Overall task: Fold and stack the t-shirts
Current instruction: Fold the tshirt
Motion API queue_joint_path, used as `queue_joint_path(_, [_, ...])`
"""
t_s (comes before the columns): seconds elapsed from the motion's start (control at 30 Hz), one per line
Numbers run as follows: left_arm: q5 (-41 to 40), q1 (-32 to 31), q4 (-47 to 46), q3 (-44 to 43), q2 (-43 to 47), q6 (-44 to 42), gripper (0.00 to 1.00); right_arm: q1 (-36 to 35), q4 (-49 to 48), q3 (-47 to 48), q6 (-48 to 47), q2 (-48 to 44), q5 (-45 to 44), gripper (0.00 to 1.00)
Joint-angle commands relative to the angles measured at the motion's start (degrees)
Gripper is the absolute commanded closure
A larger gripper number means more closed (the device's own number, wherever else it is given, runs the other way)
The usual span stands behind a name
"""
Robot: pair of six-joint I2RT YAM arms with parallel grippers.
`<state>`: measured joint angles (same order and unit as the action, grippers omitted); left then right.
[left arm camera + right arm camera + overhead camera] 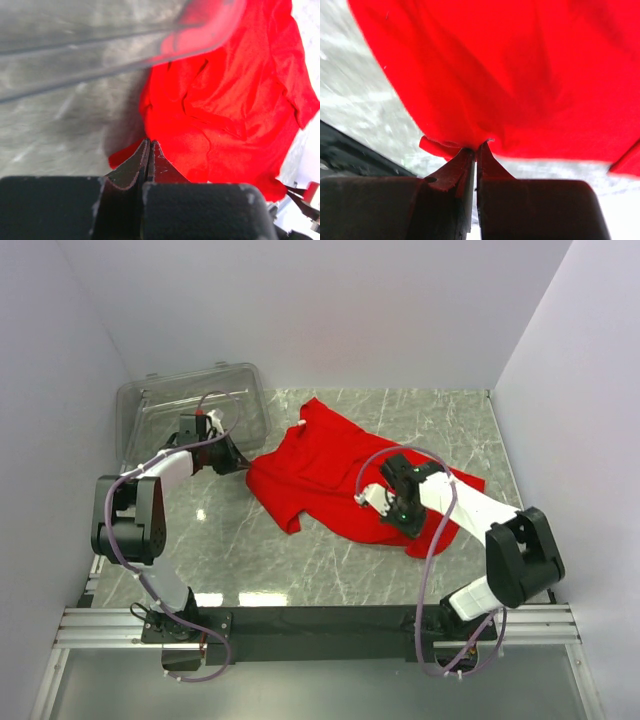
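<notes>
The grey marbled counter (300, 560) carries a clear, hard plastic bin (160, 410) at its far left. Just beside the bin lies the red t-shirt (320, 465), soft cloth that is rumpled near the middle rather than flat. The left tool (149, 150) is clamped on the t-shirt's edge by the bin and the right tool (476, 150) pinches a puckered bit of its near edge, jaws almost together; the two grips look meant to draw the cloth out flat for folding.
</notes>
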<state>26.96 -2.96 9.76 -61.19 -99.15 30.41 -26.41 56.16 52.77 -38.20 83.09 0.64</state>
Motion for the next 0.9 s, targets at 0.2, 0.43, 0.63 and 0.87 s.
queue_joint_path(0.2, [-2.1, 2.1, 0.3, -4.5, -0.9, -2.9, 0.99, -6.5, -0.9, 1.2, 0.3, -1.7, 11.1, 0.88])
queue_joint_path(0.43, [-1.0, 2.0, 0.3, -4.9, -1.8, -2.5, 0.99, -10.8, -2.7, -2.4, 2.6, -5.3, 10.5, 0.61])
queue_joint_path(0.63, [-0.9, 2.0, 1.1, -4.7, -1.5, -2.7, 0.99, -10.9, -0.4, -2.1, 3.9, -10.0, 13.1, 0.54])
queue_joint_path(0.87, [-1.1, 2.0, 2.1, -4.9, -0.8, -2.5, 0.99, -16.7, 2.7, -5.8, 3.7, -10.6, 15.7, 0.53])
